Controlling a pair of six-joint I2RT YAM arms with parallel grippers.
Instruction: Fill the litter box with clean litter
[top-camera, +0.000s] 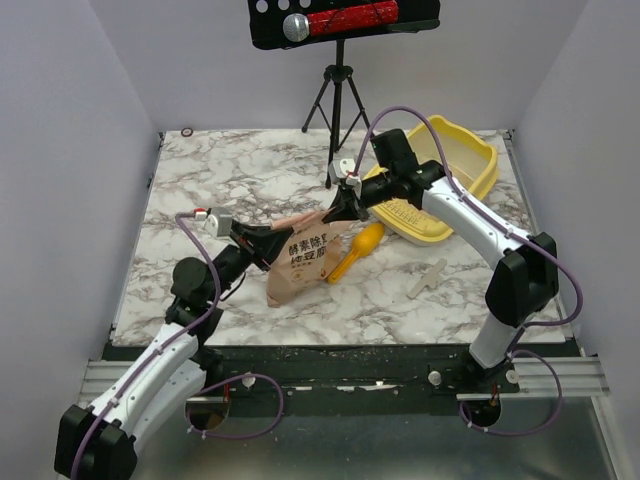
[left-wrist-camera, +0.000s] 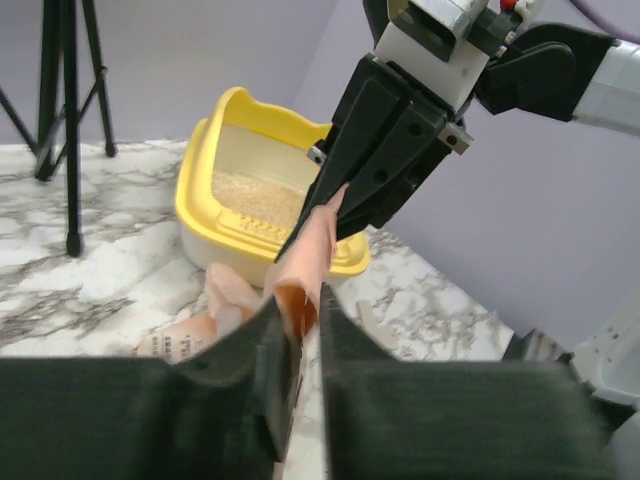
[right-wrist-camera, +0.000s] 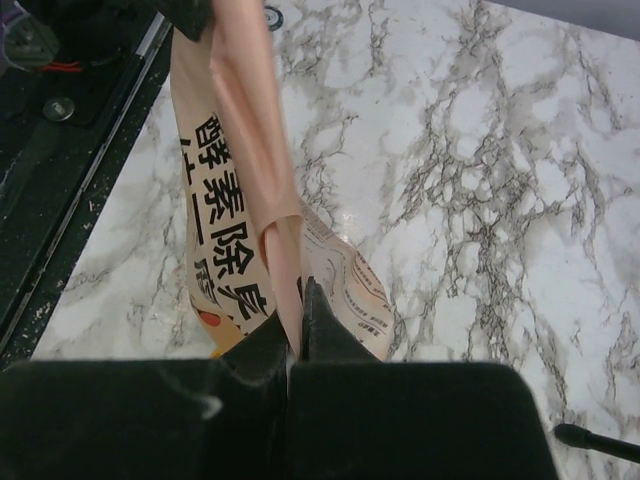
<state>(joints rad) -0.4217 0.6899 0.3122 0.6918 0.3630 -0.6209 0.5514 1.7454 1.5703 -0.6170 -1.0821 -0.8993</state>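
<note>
The tan printed paper bag (top-camera: 300, 265) is clamped at its top edge by the right gripper (top-camera: 336, 212) and pinched narrowly by the left gripper (top-camera: 262, 240). It looks floppy and probably bottom-heavy, so it's better gripped lower. The yellow rectangular plastic litter box (top-camera: 478, 165) is parked far right, with some beige sandy clean litter (left-wrist-camera: 255, 200) in it.

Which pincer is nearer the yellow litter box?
Right. The right pincer is just before the litter box, pinching the paper bag; the left pincer sits farther off.

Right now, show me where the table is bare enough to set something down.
Bare: back-left marble between tripod and left wall; also the near strip in front of the paper bag. Crowded: centre, with paper bag and scoop, and back right around the litter box.
</note>
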